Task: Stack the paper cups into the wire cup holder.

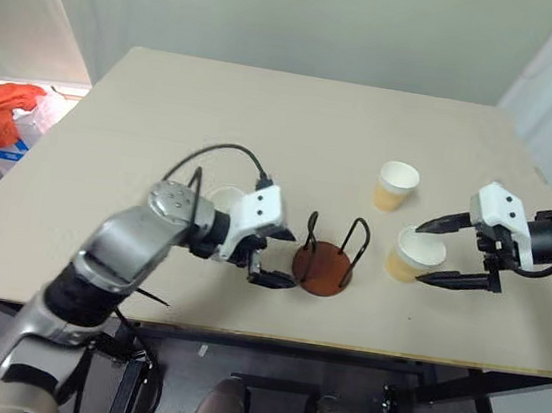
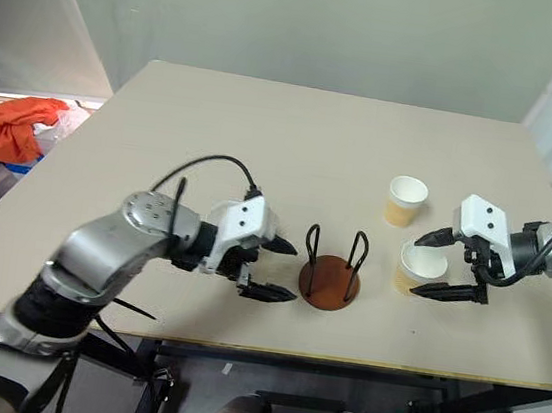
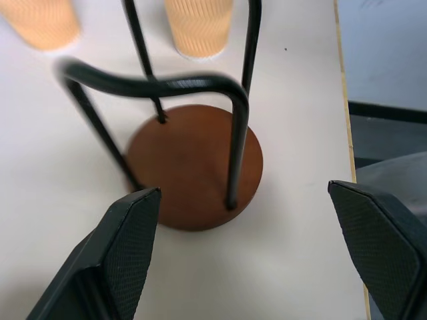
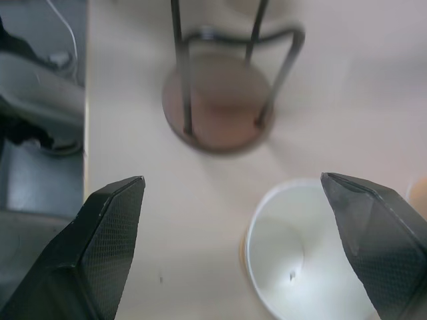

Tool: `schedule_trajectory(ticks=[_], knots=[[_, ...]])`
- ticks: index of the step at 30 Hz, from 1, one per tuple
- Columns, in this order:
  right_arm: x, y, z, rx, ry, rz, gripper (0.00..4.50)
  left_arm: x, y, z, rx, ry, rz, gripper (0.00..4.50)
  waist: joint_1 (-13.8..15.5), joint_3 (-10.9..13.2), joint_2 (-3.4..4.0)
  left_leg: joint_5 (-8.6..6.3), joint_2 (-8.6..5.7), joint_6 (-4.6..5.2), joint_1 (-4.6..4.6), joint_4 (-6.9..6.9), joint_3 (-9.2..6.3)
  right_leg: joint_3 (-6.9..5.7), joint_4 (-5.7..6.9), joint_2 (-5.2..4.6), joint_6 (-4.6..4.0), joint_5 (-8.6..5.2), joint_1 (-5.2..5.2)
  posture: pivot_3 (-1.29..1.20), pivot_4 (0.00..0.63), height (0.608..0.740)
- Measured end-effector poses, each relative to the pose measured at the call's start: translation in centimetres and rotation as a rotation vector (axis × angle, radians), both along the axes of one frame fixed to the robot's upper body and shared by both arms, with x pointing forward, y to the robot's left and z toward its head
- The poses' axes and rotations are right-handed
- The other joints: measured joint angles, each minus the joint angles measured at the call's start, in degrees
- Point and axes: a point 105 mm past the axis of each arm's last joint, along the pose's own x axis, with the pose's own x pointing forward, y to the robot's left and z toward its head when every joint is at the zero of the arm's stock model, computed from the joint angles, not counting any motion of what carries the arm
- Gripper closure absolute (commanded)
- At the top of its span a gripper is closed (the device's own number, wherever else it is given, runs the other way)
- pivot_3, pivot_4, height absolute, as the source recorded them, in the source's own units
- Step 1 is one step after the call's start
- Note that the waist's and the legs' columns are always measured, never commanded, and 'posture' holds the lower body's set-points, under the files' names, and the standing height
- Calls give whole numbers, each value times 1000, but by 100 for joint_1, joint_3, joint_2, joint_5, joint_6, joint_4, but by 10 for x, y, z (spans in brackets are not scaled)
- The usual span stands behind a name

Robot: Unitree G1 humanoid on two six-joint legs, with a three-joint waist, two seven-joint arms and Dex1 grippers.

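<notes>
Beside the empty brown-based black wire cup holder [image 1: 327, 260], we see the right tool [image 1: 435, 250] spread around a tan-and-white paper cup [image 1: 415, 257], ready to pinch it; left tool [image 2: 267, 267] spread, empty.

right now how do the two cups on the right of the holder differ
The near cup sits between the open fingers of the right gripper; the far cup stands alone, farther back on the table. The near cup is closer to the wire holder. Both stand upright, empty, white inside, tan outside.
</notes>
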Motion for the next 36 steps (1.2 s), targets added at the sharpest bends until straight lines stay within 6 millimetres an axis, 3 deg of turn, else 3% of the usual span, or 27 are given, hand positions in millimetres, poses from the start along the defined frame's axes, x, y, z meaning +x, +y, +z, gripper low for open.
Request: schedule_trajectory(ticks=[5,9,12,16,23,25,29,33,36], knots=[[8,-8,-15,-78,1,-23,0,-11,31,50,-78,-131,2,25,-23,0,1,-6,4,-6,1,-11,0,-1,1,1,-13,-8,-11,0,150,740],[16,-10,-32,-98,16,-41,0,-24,65,89,-260,-184,21,25,-49,0,1,-6,11,-10,2,-30,0,-4,4,1,-23,-13,-23,0,150,740],[21,-7,-43,-104,24,-46,602,-35,85,97,-347,-172,43,0,-64,-2,6,-6,16,-11,6,-46,1,-4,6,-1,-31,-17,-28,0,150,740],[27,0,-46,-93,7,-48,1942,-47,100,85,-408,-96,71,0,-62,-2,6,-5,21,-17,2,-62,1,-12,9,-1,-45,-21,-41,0,150,740],[27,2,-44,-97,7,-29,4474,-51,109,85,-377,-109,102,0,-61,-2,6,-8,22,-33,3,-73,-2,-14,11,-1,-70,-25,-47,0,150,740],[26,4,-40,-97,5,-11,4474,-51,110,85,-369,-119,111,0,-67,-2,6,-9,23,-38,3,-74,-2,-15,12,0,-74,-28,-53,0,150,740],[23,16,-9,-68,-30,82,4474,-51,112,85,-325,-142,116,0,-95,-1,9,-7,24,-45,0,-83,0,-14,18,2,-84,-32,-67,0,150,740],[15,45,66,34,-196,235,4474,-49,121,82,-276,-144,138,0,-138,1,16,-6,31,-57,-2,-95,-1,-12,25,13,-101,-41,-83,0,150,740],[6,69,96,83,-286,357,4474,-47,125,82,-267,-153,147,0,-156,-10,-2,-14,54,-69,5,-100,-4,-17,30,25,-131,-56,-83,0,150,740]])
